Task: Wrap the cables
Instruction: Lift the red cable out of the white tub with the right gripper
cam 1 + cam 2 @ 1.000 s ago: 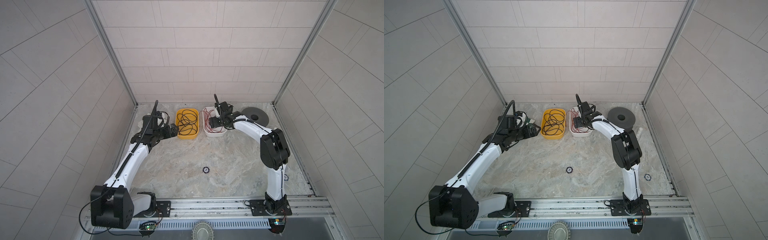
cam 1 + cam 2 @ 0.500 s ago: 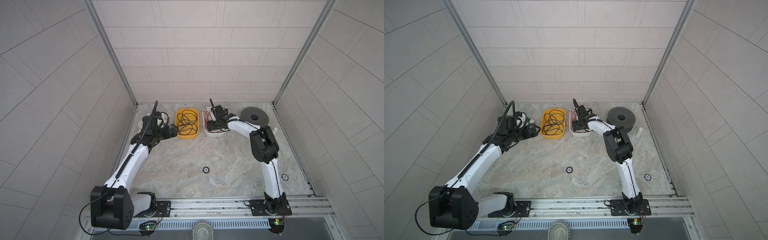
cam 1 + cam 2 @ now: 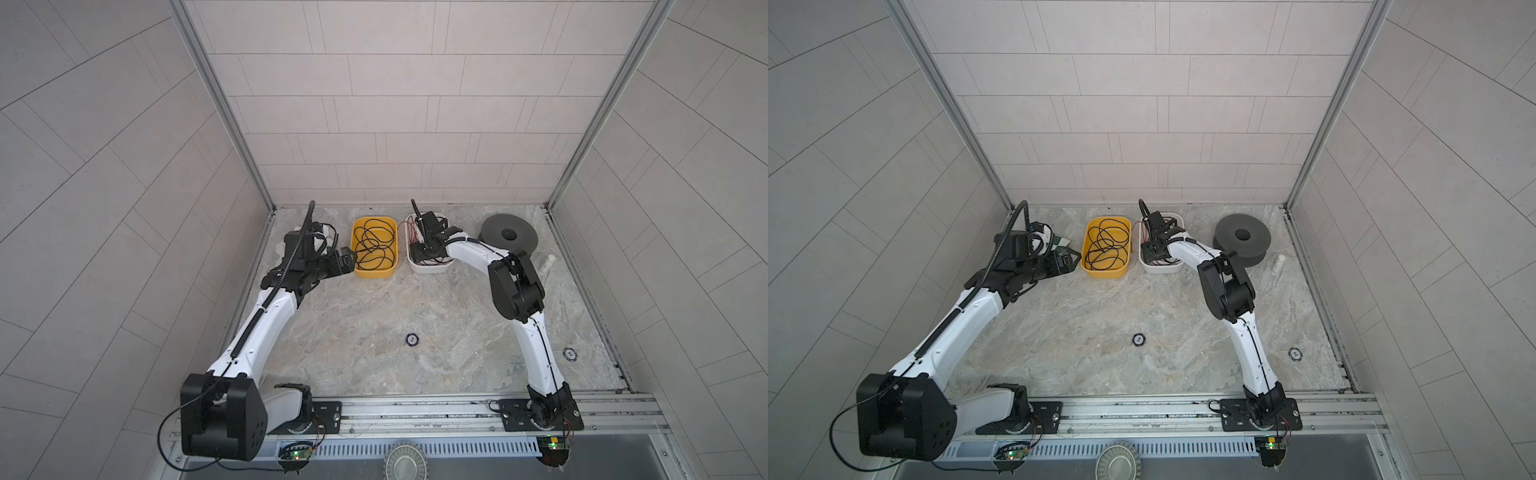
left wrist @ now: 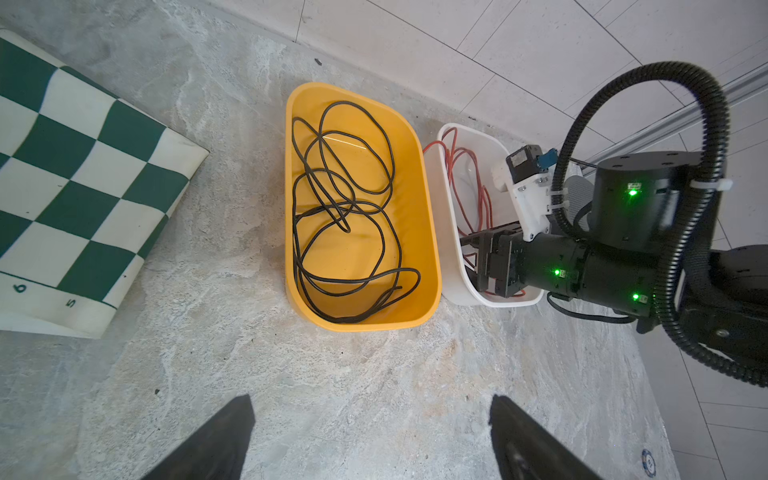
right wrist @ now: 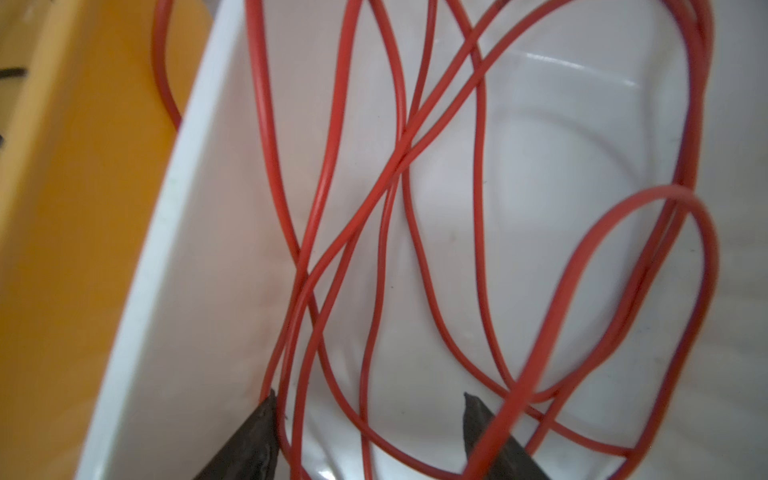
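The cables are one thin red wire (image 5: 401,137) lying in loose loops in a white bin (image 3: 432,268), with one loop hanging over the rim toward the yellow bin. My right gripper (image 5: 369,395) is down inside that bin, jaws apart, with several red strands running between its fingertips (image 5: 266,415) and nothing clamped. In both top views it shows as the black head (image 3: 419,253) (image 3: 1150,253) over the bin. My left gripper (image 4: 372,397) stands wide open and empty above bare floor, just left of the yellow bin (image 3: 347,262).
A yellow bin (image 4: 432,232) holding a loose black cable (image 4: 345,208) stands left of the white bin. A dark grey spool (image 3: 509,235) and a small white bottle (image 3: 547,262) are at the back right. A green-and-white checkered cloth (image 4: 75,178) lies behind my left arm.
My right gripper has sunk deeper into the white bin, its elbow has swung left, and its jaws have narrowed round the red strands. The left arm has not moved.
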Robot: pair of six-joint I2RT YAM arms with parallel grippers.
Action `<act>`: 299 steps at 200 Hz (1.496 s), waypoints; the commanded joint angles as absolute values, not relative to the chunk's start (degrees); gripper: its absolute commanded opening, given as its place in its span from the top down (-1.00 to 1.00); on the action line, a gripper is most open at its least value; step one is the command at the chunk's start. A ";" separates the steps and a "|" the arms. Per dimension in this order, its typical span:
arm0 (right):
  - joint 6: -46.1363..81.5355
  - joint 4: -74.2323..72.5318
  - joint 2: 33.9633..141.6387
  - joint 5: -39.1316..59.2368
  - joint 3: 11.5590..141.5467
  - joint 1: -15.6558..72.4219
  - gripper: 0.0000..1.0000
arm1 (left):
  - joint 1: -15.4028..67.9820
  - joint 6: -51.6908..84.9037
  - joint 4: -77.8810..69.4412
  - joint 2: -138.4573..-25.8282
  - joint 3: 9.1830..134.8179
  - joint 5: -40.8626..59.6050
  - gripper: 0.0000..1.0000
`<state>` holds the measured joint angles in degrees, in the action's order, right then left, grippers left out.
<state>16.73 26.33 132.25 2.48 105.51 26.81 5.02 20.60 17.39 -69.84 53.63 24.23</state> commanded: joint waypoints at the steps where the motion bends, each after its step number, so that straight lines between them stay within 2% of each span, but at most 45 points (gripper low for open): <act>1: 16.29 29.16 133.65 -0.15 106.18 27.15 -0.20 | 5.32 20.39 16.44 -68.38 52.96 24.27 -0.89; 70: 17.26 31.03 132.02 -2.40 107.45 26.63 0.66 | 5.31 20.74 15.65 -68.84 52.76 24.40 -0.89; 109: 17.91 30.25 128.31 -2.71 107.53 26.37 0.91 | 5.32 20.66 15.65 -68.39 52.59 24.03 -0.89; 189: 18.96 16.85 114.18 -1.84 96.81 26.32 1.00 | 5.35 20.24 15.39 -67.74 52.38 23.40 -0.89; 236: 19.60 17.58 107.83 -0.95 95.65 26.49 1.00 | 5.28 20.32 15.12 -67.91 52.43 23.64 -0.89; 299: 19.58 23.65 92.27 -2.19 92.81 27.44 1.00 | 5.30 21.48 14.77 -68.37 52.75 24.33 -0.89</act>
